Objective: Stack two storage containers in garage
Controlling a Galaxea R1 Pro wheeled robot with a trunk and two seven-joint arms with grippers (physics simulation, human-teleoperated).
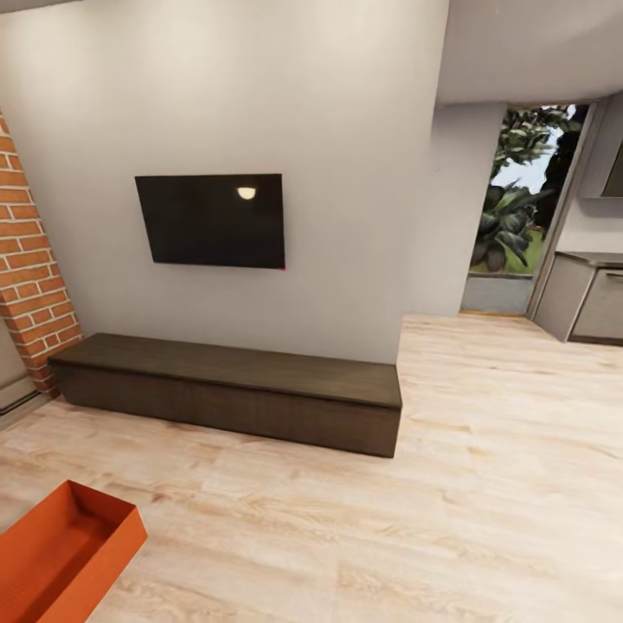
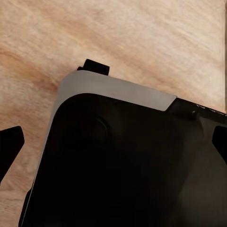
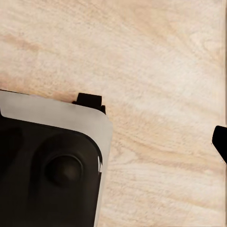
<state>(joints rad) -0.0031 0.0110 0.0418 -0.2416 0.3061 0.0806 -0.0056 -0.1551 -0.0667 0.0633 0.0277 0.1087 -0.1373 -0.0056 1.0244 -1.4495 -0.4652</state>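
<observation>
Fingertips of the left gripper (image 2: 113,142) appear as dark tips at opposite edges of the left wrist view, spread wide with nothing between them; the arm hangs folded over the robot's own black-and-grey base (image 2: 118,156). One dark fingertip (image 3: 220,144) of the right gripper shows at the edge of the right wrist view. Its partner shows faintly at the opposite edge, dark against the black base, so that gripper is open. Nothing is seen held.

Both arms appear parked low over the base, a posture judged suitable for driving rather than reaching.

One storage container (image 1: 65,558) sits on the light wood-plank flooring (image 1: 415,536) of the living room, at the lower left of the head view, open top up, not yet picked up.

Beyond stand a low dark cabinet (image 1: 234,389) against a pale wall, a wall-mounted television (image 1: 212,221) above it, and brickwork (image 1: 30,285) to the left. A glass door (image 1: 523,208) and grey kitchen units (image 1: 588,294) lie to the right. Nothing stands between robot and container.
</observation>
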